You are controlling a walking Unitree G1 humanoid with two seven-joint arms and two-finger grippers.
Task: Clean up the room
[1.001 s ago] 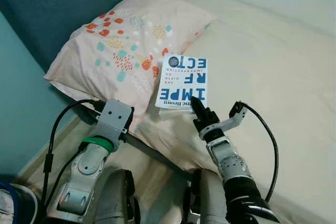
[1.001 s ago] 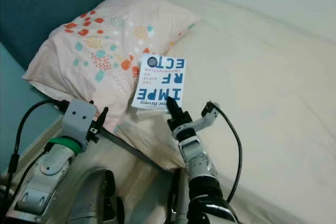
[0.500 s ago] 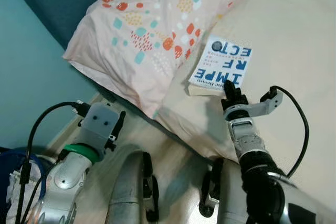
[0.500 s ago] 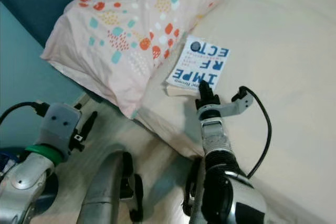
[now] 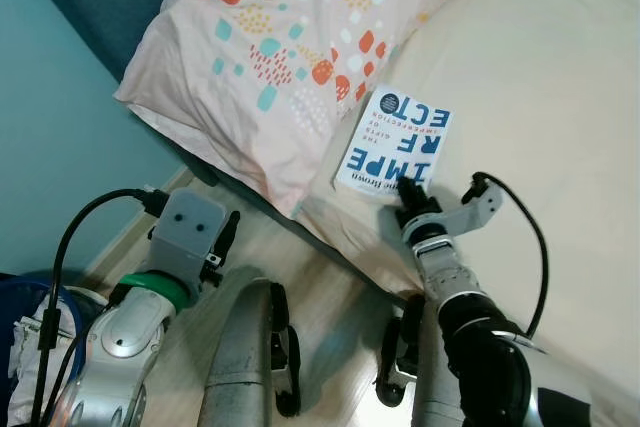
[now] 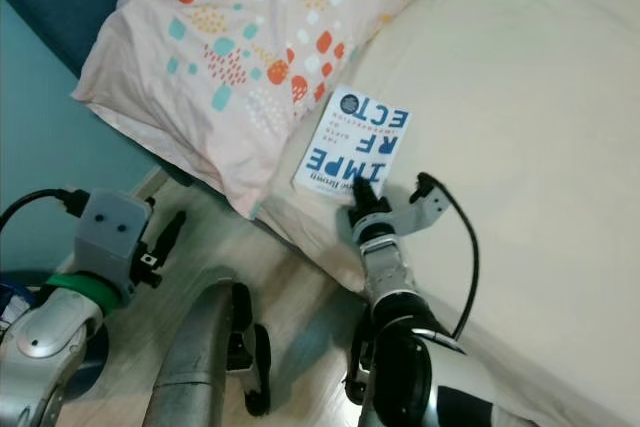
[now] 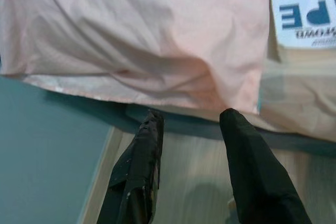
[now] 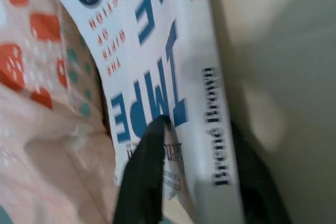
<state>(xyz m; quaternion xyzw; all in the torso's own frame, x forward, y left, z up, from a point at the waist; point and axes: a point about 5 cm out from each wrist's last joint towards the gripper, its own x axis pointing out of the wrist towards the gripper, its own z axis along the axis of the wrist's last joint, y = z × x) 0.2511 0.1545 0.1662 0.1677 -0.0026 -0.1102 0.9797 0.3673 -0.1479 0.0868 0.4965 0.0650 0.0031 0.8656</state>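
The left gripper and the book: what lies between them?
In the left wrist view, the left gripper hangs open over the wooden floor; between it and the book lie the spotted pillow's corner and the bed's edge.

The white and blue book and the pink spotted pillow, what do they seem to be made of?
The white and blue book looks like a paperback: a smooth printed paper cover and a thick cream block of pages, seen in the right wrist view. The pink spotted pillow seems soft woven fabric, matte, with creases and a sagging edge.
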